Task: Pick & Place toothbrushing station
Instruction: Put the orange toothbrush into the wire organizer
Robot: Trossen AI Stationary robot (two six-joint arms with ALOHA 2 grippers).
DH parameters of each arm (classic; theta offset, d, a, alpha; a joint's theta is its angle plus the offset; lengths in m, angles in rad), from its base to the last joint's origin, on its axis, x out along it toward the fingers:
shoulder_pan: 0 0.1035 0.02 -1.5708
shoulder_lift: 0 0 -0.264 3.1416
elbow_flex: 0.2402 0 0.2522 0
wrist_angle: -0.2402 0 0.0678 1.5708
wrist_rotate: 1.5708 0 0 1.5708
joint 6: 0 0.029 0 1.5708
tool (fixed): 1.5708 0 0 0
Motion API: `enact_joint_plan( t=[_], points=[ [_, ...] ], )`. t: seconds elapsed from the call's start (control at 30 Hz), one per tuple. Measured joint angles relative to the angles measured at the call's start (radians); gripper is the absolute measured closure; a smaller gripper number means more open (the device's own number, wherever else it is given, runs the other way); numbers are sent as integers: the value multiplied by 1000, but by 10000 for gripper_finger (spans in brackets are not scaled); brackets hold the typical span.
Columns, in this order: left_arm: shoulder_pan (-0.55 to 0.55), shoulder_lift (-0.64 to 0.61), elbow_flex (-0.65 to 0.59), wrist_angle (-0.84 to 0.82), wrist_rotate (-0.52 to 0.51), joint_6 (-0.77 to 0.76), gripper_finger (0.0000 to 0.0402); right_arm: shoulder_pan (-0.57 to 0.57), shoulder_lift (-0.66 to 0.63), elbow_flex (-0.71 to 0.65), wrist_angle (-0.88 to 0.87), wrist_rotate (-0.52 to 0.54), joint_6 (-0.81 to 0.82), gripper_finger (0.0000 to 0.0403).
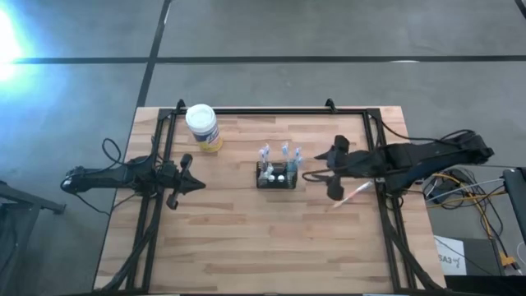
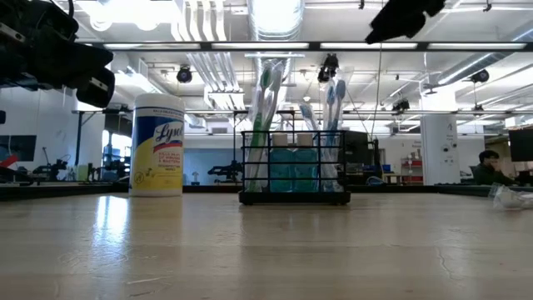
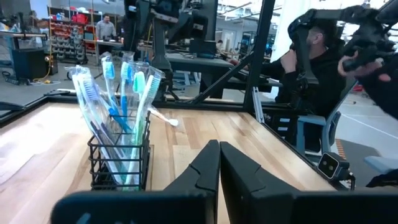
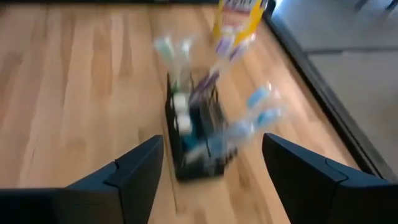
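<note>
Black holder stands mid-table between the two grippers, neither touching it.

From above, the holder (image 1: 276,175) with wrapped toothbrushes (image 1: 283,153) sits well ahead of the left gripper (image 1: 197,185), fingers together, and just ahead of the right gripper (image 1: 308,173); a loose wrapped brush (image 1: 352,196) lies beside the right arm, a wipes jar (image 1: 203,127) off to the side. At table height, the holder (image 2: 295,171) stands upright beside the jar (image 2: 157,145). Left wrist: shut fingers (image 3: 218,169), holder (image 3: 119,160) ahead and off to one side. Right wrist: fingers (image 4: 140,165) wide apart, holder (image 4: 194,135) between and beyond their tips.
</note>
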Motion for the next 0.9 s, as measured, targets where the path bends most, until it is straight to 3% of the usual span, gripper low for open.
enact_joint_plan(
  t=[0.1, 0.27, 0.6, 0.9],
  points=[
    [0, 0, 0, 0, 0, 6, 388, 33, 23, 86, -193, -9, 30, 141],
    [0, 0, 0, 1, 0, 4, 392, 86, 102, 142, -419, -108, 35, 153],
    [0, 0, 0, 1, 0, 5, 388, 131, 298, 96, -547, -259, 47, 168],
    [0, 0, 0, 1, -1, 13, 393, 132, 371, -52, -483, -368, 53, 172]
  ],
)
